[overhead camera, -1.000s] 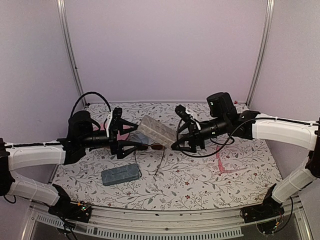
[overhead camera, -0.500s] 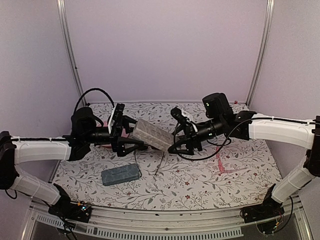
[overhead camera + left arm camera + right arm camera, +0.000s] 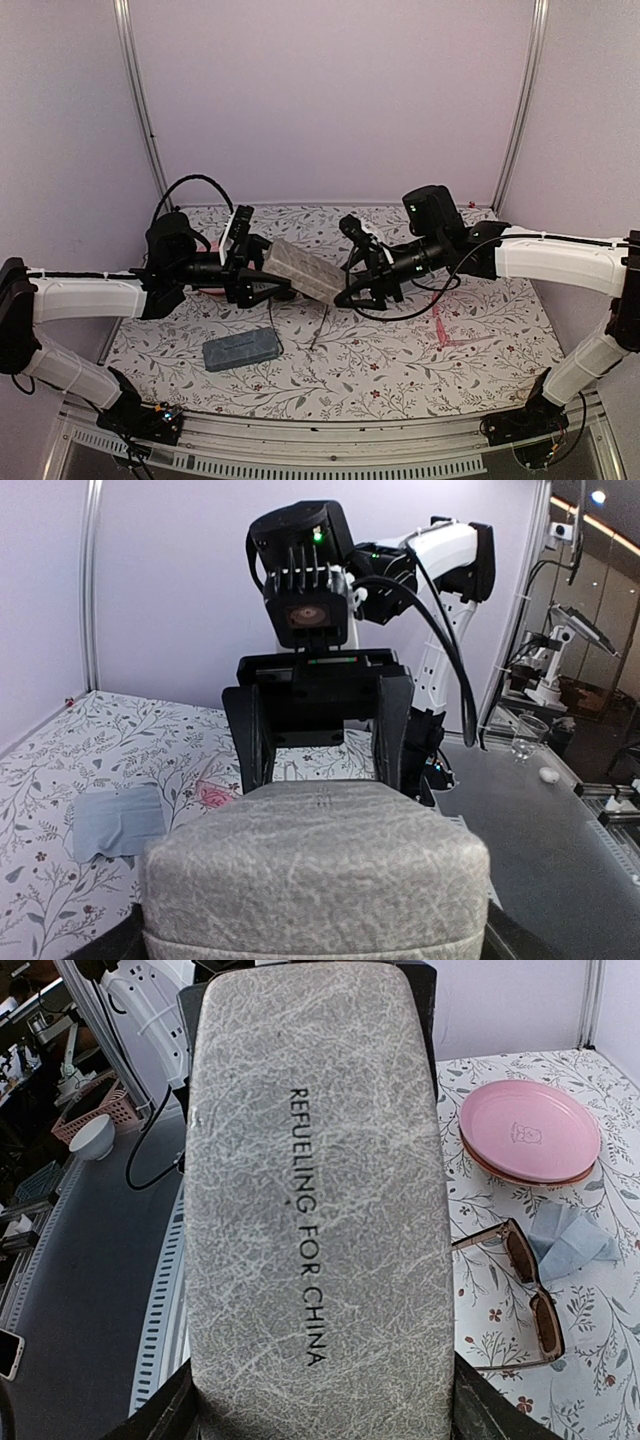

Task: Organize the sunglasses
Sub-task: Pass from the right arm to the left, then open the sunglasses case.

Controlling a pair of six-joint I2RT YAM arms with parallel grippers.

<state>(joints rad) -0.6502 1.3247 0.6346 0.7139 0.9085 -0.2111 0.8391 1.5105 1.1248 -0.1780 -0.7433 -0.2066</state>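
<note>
A grey case [image 3: 300, 268] printed with black lettering hangs above the table between both arms. My right gripper [image 3: 347, 282] is shut on its right end, a finger on each long side [image 3: 318, 1400]. My left gripper [image 3: 262, 272] straddles the case's left end [image 3: 310, 870]; whether its pads touch does not show. The dark-framed sunglasses [image 3: 527, 1293] with reddish-brown lenses lie open on the table under the case; both temple arms show from above. The pink-framed sunglasses [image 3: 441, 328] lie on the table's right side.
A blue-grey case [image 3: 240, 349] lies closed at the front left. A pale blue cloth [image 3: 572, 1240] rests beside stacked pink plates [image 3: 530, 1132]. Purple walls close in the table.
The right arm has carried the grey case a little to the left. The left gripper has come forward around the case's end and its jaws have narrowed.
</note>
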